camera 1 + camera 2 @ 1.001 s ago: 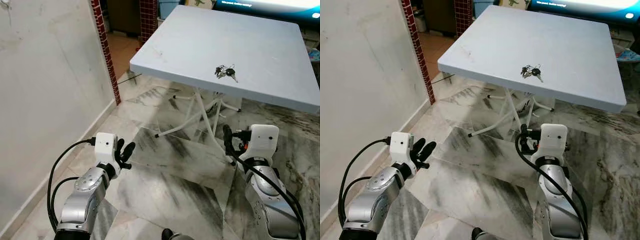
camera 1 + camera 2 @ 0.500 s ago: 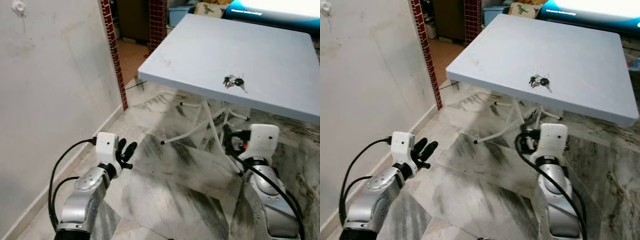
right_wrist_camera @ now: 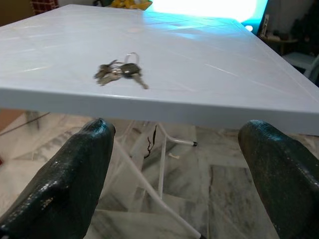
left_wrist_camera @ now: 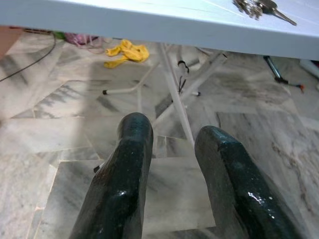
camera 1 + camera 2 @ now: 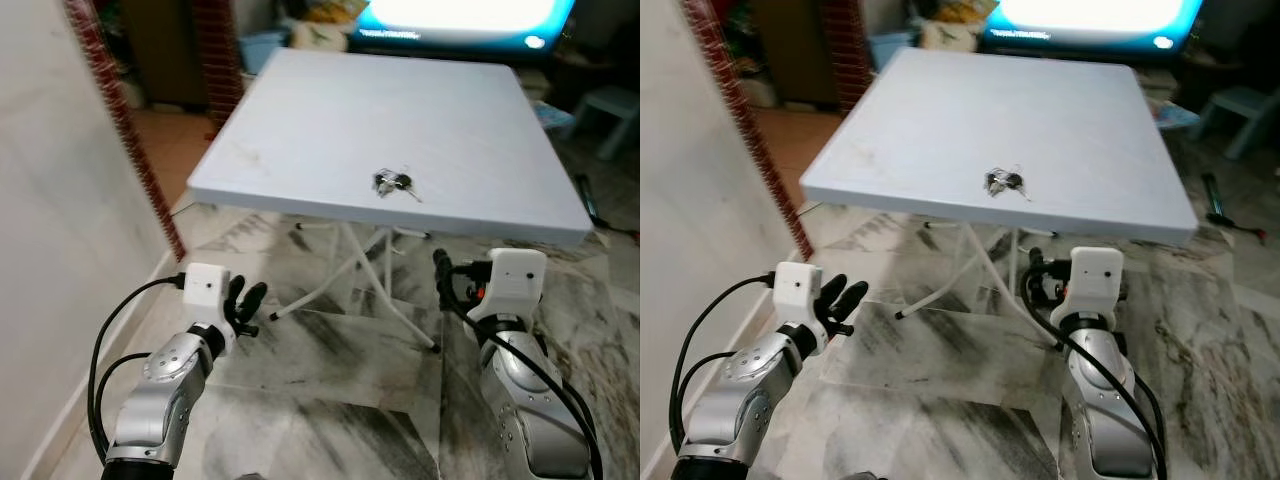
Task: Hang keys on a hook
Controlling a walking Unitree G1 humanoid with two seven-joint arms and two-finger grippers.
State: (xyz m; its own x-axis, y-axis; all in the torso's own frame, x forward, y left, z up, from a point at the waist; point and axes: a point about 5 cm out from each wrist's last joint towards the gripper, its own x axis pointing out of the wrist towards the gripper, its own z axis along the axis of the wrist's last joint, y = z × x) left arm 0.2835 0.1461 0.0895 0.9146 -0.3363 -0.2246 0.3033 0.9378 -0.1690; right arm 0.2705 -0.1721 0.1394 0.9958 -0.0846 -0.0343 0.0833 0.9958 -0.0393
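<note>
Keys (image 3: 119, 71) flat on table (image 5: 300, 120), near front edge, below and ahead of right pincer (image 3: 182, 164); fingers wide apart, empty. Left pincer (image 4: 174, 169) low, narrowly parted, idle. Advice: move right pincer forward over table edge, descend straddling key bunch, then close.

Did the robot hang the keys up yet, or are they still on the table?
Not yet. Nothing looks done: the keys lie untouched on the table. In hand: the right gripper is open, held just before the table's edge, facing the keys; the left gripper is lower, off to the side. Left: picking up the keys and hanging them.
</note>
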